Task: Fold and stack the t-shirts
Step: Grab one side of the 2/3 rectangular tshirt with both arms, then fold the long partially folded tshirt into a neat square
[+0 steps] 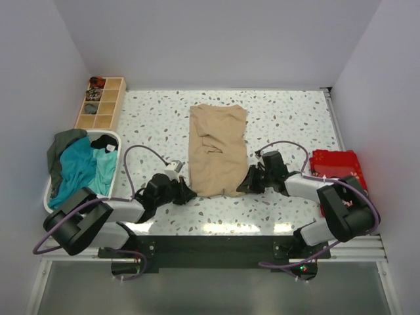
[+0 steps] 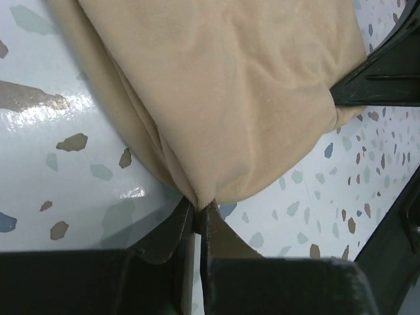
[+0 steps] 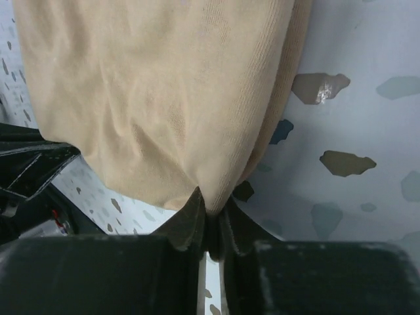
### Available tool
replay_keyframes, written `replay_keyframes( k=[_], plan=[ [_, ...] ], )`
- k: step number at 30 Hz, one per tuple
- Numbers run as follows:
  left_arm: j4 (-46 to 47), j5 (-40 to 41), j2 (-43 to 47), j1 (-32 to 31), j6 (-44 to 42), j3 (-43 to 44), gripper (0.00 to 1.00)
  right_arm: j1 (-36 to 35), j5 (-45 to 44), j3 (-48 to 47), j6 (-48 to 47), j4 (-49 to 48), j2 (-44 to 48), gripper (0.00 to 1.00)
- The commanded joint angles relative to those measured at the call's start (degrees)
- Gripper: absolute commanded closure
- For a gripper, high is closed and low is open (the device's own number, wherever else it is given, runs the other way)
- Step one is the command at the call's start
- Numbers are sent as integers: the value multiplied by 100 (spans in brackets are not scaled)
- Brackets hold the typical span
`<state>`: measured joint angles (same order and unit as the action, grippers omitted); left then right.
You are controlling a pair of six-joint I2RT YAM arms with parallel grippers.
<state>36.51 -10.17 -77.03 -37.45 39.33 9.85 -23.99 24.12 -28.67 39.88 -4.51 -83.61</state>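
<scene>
The left claw [image 1: 186, 193] is pinched tight on the near left corner of a sandy-beige cloth t-shirt [image 1: 216, 147]; in the left wrist view its fingertips [image 2: 176, 228] are pressed together, with a small peak of the hem caught between them. The right claw [image 1: 242, 186] is likewise clamped on the near right corner of the same garment; its fingertips [image 3: 190, 220] meet around a gathered point of fabric. The two claws face each other across the shirt's near hem, low over the bench.

The shirt lies folded into a long strip in the middle of the white speckled bench [image 1: 295, 125], running from near the front edge towards the far edge; its far end is broader and rumpled, and a few creases cross its middle.

By the left edge stands a white plastic basket [image 1: 116, 140]; a teal cloth t-shirt [image 1: 82, 167] is heaped inside it, and a dark grey-green cloth t-shirt [image 1: 62, 147] hangs over its outer rim. At the far left corner sits a shallow wooden tray with square compartments [image 1: 102, 108]; small items fill its farthest cells, too small to identify. Against the right edge lies a flat red packet [image 1: 336, 163], just beyond the right arm.
</scene>
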Motion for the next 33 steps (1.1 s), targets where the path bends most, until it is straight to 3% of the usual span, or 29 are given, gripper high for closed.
replay_keyframes(
  k=[1, 12, 23, 28, 33],
  plan=[
    [-502, -20, 100, 10, -83, 52, 100, -27, -65, 151, -111, 161, 196, 98],
    [-2402, -28, 1717, -52, -347, 246, 100, -18, -84, 142, -560, 1707, 1452, 98],
    [-4283, -117, 3501, -605, 294, 465, 100, -44, 603, 29, -788, 3017, 3175, 95],
    [-4749, 234, 3529, -632, 154, 1254, 100, -36, 366, -613, -920, 3316, 3308, 92],
    [-4820, 841, 2423, -640, -426, 2518, 100, -36, -20, -1385, -1263, 3194, 2519, 91]
  ],
)
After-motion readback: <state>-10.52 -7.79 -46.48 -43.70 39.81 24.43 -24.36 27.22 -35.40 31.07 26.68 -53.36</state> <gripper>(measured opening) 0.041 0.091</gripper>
